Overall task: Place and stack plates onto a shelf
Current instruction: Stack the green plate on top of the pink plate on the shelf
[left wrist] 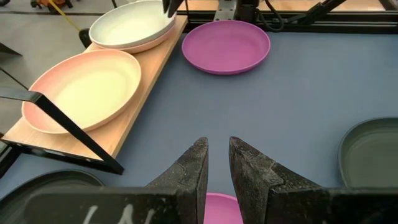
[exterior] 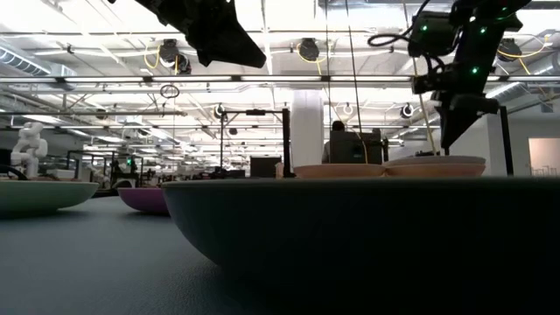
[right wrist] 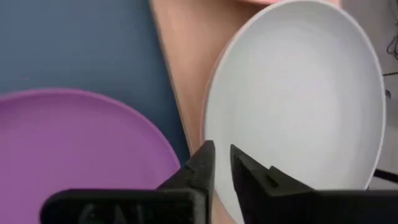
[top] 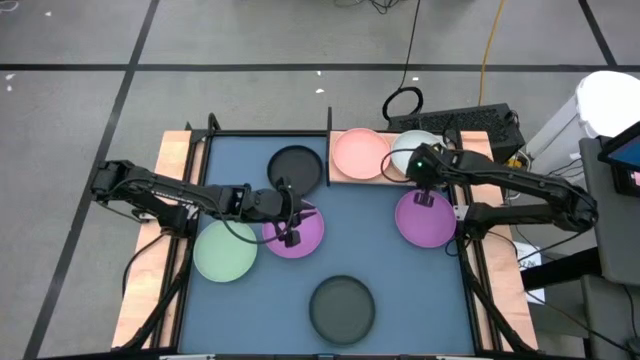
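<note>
Nearest the front edge of the blue mat [top: 400, 270] lies a black plate [top: 341, 307], alone and well apart from both arms. Farther in, on the left side, a pale green plate [top: 224, 250] sits just beside a purple plate [top: 294, 232], their rims touching or nearly so.

The left arm reaches in low from the left edge of the table, stretched almost level just beyond the pale green plate, its wrist ending over the purple plate. The left gripper [top: 291, 233] hangs above that plate with its fingers [left wrist: 189, 171] set to a narrow gap and nothing between them.

On the right side a second purple plate [top: 425, 218] rests on the mat. The right arm comes in from the right edge, bent at the elbow, its forearm passing beyond the far side of this plate. The right gripper [top: 420, 172] points down at the near rim of a pale plate [top: 412, 152]; its fingers [right wrist: 198, 167] stand only a slit apart around or just at that rim, and a grip cannot be told for certain.

At the far side, a second black plate [top: 296, 167] lies on the mat beside the wooden shelf [top: 340, 172]. On the shelf sit a pink plate [top: 360, 153] and the pale plate, side by side
</note>
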Motion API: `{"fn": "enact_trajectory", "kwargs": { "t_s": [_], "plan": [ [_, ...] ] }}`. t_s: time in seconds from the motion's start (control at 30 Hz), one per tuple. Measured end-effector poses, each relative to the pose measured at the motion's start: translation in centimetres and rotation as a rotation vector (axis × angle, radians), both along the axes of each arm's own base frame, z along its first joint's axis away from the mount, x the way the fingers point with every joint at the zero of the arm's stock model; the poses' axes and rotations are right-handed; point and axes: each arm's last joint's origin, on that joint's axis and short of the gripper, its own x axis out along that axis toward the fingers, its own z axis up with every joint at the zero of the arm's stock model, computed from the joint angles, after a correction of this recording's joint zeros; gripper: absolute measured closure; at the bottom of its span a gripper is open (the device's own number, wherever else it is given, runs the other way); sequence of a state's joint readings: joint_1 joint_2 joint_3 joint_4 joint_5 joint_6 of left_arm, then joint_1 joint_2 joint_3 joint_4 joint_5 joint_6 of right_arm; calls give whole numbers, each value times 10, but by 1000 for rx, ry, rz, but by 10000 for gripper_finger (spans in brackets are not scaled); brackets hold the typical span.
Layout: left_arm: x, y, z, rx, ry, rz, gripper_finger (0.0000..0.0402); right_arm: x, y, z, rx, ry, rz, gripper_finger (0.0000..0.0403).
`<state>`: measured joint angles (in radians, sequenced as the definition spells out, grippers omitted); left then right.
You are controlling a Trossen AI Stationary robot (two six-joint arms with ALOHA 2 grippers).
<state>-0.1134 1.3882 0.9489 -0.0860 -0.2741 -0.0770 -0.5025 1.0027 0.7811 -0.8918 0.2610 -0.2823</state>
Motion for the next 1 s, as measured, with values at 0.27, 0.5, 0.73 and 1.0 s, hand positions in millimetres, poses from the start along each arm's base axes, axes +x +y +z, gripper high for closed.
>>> {"fn": "enact_trajectory", "kwargs": {
  "t_s": [0.27,0.5,0.73,1.0],
  "plan": [
    [0,2,0,15,-5,51,330,-3,21,15,37,-187,-27,287],
    [-1,-2,-1,-52,-10,79,330,11,50,31,40,-416,150,271],
    [-14,-30,-13,-131,111,102,330,19,71,29,-1,-461,384,273],
    [-37,-68,-25,-300,243,159,330,9,76,13,-11,-416,452,274]
  ]
}}
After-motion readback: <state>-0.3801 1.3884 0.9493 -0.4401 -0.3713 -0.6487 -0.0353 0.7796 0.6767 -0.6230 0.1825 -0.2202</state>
